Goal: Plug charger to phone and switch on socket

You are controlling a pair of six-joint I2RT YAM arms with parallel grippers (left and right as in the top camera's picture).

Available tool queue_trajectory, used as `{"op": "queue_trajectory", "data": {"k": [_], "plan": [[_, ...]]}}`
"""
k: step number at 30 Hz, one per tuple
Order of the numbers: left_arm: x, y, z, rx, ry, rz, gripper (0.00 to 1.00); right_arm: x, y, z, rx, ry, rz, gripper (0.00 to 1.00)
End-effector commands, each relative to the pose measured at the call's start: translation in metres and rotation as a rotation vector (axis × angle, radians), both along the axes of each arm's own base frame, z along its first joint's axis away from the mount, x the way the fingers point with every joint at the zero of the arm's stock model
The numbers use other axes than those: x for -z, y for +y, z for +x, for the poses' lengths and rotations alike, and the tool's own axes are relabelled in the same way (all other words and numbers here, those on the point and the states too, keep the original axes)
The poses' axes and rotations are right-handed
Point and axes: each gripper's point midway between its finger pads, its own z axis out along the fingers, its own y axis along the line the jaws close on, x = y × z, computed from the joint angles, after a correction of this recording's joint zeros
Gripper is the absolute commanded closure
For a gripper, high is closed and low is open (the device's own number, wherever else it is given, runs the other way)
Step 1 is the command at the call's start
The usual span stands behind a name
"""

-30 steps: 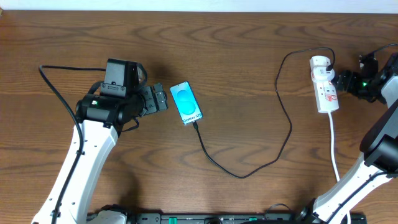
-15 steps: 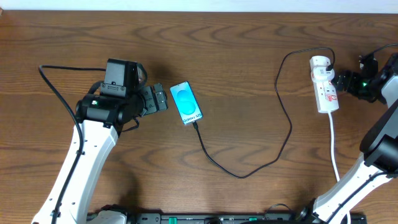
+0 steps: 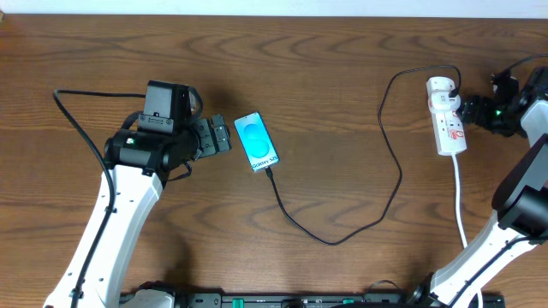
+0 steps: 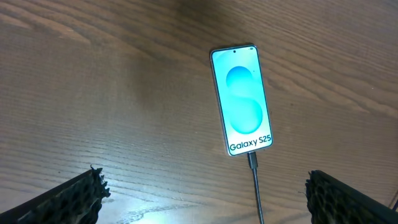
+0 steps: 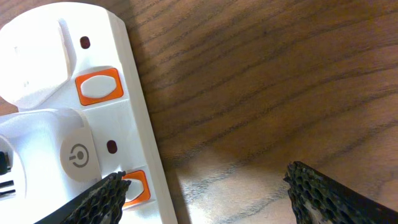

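We see our left gripper [image 4: 202, 185] spread wide near the Galaxy S25 phone [image 4: 242, 99], with the charger cable [image 4: 254, 190] plugged in. Our right gripper [image 5: 202, 183], jaws apart, sits at the power strip [image 5: 134, 118].

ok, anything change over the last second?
Not really. The right gripper, beside the socket, has stayed in place. Its fingers are open, and nothing was taken hold of or let go. The phone, the charger plugged into it, the socket and the open left gripper stayed put.
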Motion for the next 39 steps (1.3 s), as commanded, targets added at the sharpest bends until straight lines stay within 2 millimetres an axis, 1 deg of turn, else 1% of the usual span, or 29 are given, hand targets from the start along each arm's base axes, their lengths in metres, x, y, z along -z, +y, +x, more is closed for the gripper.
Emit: {"op": "queue_trajectory", "data": {"k": [1, 15, 29, 33, 39], "plan": [[-0.001, 0.003, 0.003, -0.003, -0.006, 0.015, 0.01, 0.027, 0.060, -0.004, -0.118, 0.071, 0.099, 0.17], [-0.001, 0.003, 0.003, -0.003, -0.006, 0.015, 0.01, 0.022, 0.077, -0.004, -0.148, 0.047, 0.188, 0.17], [-0.001, 0.003, 0.003, -0.003, -0.006, 0.015, 0.01, 0.032, 0.086, -0.014, -0.153, 0.076, 0.211, 0.16], [-0.001, 0.003, 0.003, -0.003, -0.006, 0.015, 0.01, 0.036, 0.092, -0.018, -0.160, 0.085, 0.228, 0.16], [-0.001, 0.003, 0.003, -0.003, -0.006, 0.015, 0.01, 0.037, 0.094, -0.020, -0.161, 0.092, 0.237, 0.16]]}}
